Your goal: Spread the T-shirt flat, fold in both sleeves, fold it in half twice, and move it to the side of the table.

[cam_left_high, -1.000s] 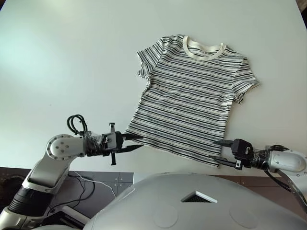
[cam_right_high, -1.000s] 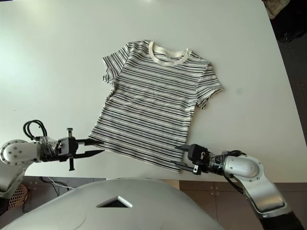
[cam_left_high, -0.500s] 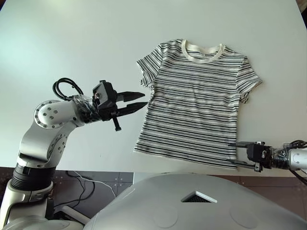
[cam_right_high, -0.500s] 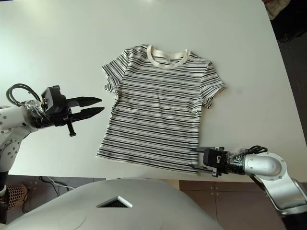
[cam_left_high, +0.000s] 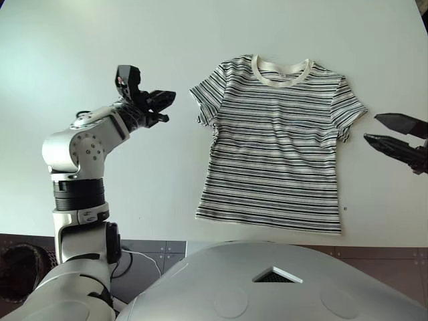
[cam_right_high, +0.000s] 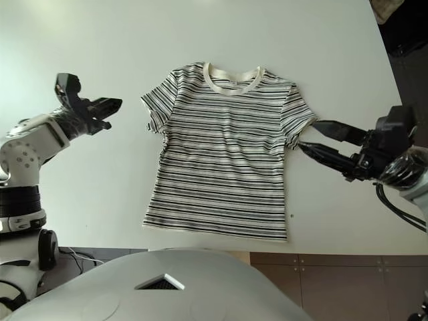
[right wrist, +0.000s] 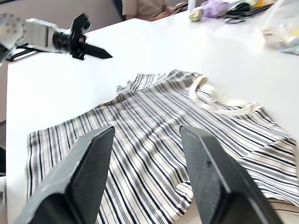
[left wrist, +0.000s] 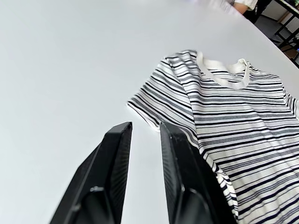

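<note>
Left gripper (cam_left_high: pixel 167 107) hovers above the white table (cam_left_high: pixel 100 40), its fingers slightly parted and empty, near the left sleeve (cam_left_high: pixel 206 95). Right gripper (cam_right_high: pixel 308 135) is partly open and empty, tips just beside the right sleeve (cam_right_high: pixel 299 115). The T-shirt (cam_right_high: pixel 224 157) lies flat mid-table, sleeves unfolded, collar on the far side

T-shirt (cam_left_high: pixel 274 144), short-sleeved, dark and white horizontal stripes with a cream collar (cam_left_high: pixel 281 69), spread flat on the white table (cam_left_high: pixel 80 53), right of centre. Collar on the far side, hem (cam_left_high: pixel 267 223) toward me and close to the near table edge. Both sleeves out to the sides, unfolded, and my left-side sleeve (cam_left_high: pixel 204 97) is a bit rumpled at its edge.
</note>
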Motion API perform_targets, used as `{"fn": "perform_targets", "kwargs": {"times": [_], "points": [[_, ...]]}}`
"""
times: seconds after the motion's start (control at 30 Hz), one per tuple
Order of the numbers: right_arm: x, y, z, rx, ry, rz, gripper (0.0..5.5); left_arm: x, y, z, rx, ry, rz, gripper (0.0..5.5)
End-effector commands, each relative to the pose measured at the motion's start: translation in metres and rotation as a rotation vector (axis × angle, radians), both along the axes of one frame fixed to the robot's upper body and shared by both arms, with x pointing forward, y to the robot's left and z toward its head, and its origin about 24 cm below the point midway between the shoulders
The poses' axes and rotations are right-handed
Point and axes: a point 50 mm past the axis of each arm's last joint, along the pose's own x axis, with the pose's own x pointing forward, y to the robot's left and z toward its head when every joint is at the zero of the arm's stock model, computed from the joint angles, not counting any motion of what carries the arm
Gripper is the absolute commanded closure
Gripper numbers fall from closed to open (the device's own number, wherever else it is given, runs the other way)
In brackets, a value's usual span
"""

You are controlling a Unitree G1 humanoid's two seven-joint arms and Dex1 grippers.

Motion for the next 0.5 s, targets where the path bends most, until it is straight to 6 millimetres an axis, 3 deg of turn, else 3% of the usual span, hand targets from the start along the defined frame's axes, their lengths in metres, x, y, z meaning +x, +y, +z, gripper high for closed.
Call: {"fn": "perform_targets", "kwargs": {"times": [0.03, 0.1, 0.5], "points": [[0.007, -0.005, -0.011, -0.002, -0.026, -0.125, 2.99, 0.025, -0.011, -0.012, -0.068, 0.119, 0.116, 4.07], [0.008, -0.005, -0.016, -0.004, -0.030, -0.148, 2.99, 0.035, -0.012, -0.017, -0.051, 0.129, 0.170, 3.79], [0.009, -0.007, -0.025, -0.021, -0.047, -0.236, 2.99, 0.058, -0.032, -0.044, -0.062, 0.168, 0.231, 3.79]]}}
